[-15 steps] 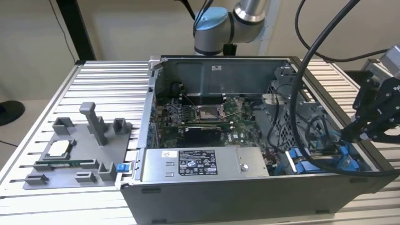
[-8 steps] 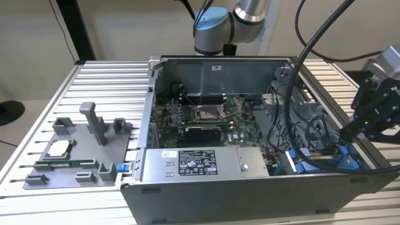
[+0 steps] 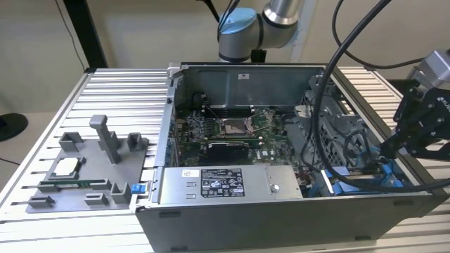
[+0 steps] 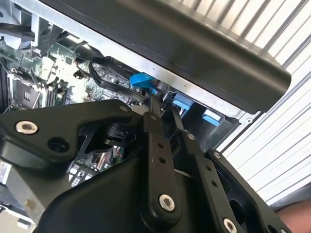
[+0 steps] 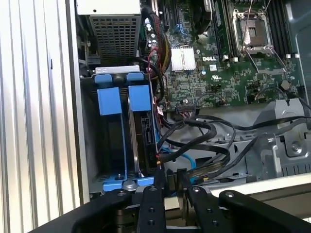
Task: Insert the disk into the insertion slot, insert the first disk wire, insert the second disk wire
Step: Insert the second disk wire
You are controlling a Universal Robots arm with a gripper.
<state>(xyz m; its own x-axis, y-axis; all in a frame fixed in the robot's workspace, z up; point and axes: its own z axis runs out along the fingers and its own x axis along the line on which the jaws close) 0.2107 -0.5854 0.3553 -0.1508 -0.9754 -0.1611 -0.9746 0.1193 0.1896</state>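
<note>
1. Disk [image 5: 145, 138] stands on edge in its blue frame [image 5: 139, 97], seated in the PC case's [image 3: 281, 221] drive bay [image 5: 87, 145], just beside a 2nd blue frame [image 5: 109, 99]
2. Gripper [image 5: 171, 177] hangs at the bay's end, near the disk's edge
3. Gripper is open, can't tell if it's holding anything
4. Black cables [image 5: 204, 133] & a thin blue cable [image 5: 192, 162] lie beside it
</note>
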